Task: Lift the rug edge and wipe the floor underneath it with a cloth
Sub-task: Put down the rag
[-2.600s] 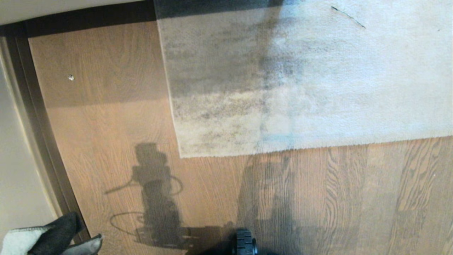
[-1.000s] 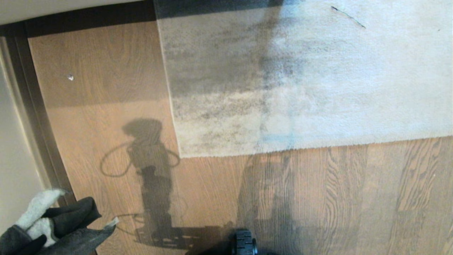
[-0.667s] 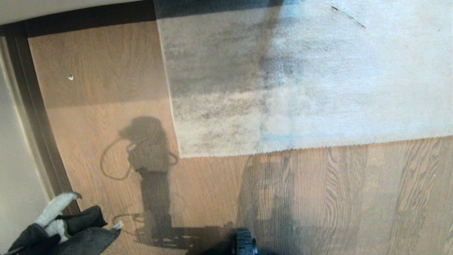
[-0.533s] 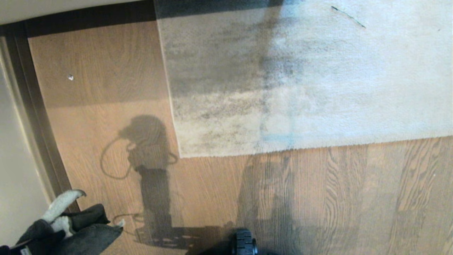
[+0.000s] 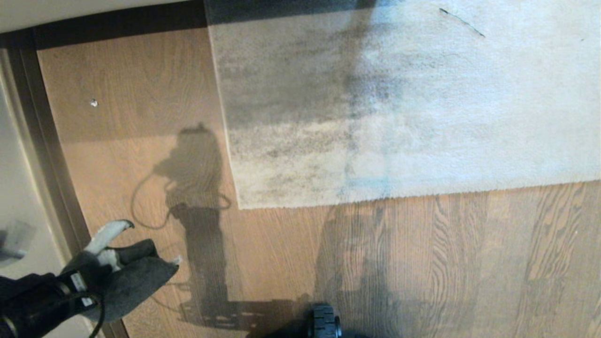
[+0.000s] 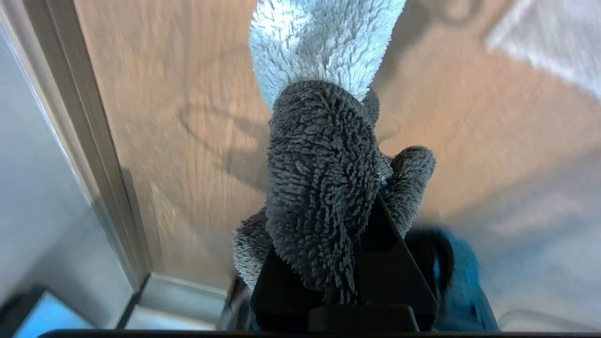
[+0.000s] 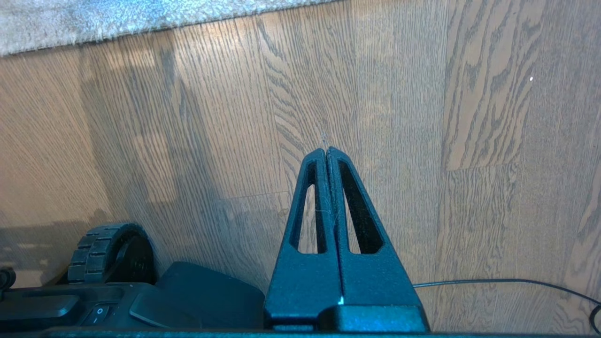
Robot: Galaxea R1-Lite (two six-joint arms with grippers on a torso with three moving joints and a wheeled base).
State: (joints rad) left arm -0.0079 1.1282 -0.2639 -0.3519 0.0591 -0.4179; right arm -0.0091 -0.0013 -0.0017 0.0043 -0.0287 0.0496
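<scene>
Head view: the left pincer (image 5: 101,272) sits at the lower left, above the light brown wood-plank floor (image 5: 141,117), clamped on the small soft cloth (image 5: 127,277), part whitish-grey and part dark grey. The cloth bunches around the pincer, with one pale tip pointing up. The dark brown skirting strip (image 5: 47,155) runs just beside it. The straight border and square corner of the light grey short-pile rug edge (image 5: 242,204) lie flat on the floor, well apart from the cloth. The arm's shadow falls on the planks between them. A black ribbed wheel (image 5: 325,323) shows at the bottom edge.

Left wrist view: the black fingers (image 6: 389,263) are closed on the fluffy cloth (image 6: 324,188), its pale part extending beyond the dark part.

Right wrist view: the right pincer (image 7: 327,151) hangs above bare planks (image 7: 493,141), fingers pressed together and holding nothing, near the wheel (image 7: 101,253). A thin black cable (image 7: 507,281) lies on the floor
</scene>
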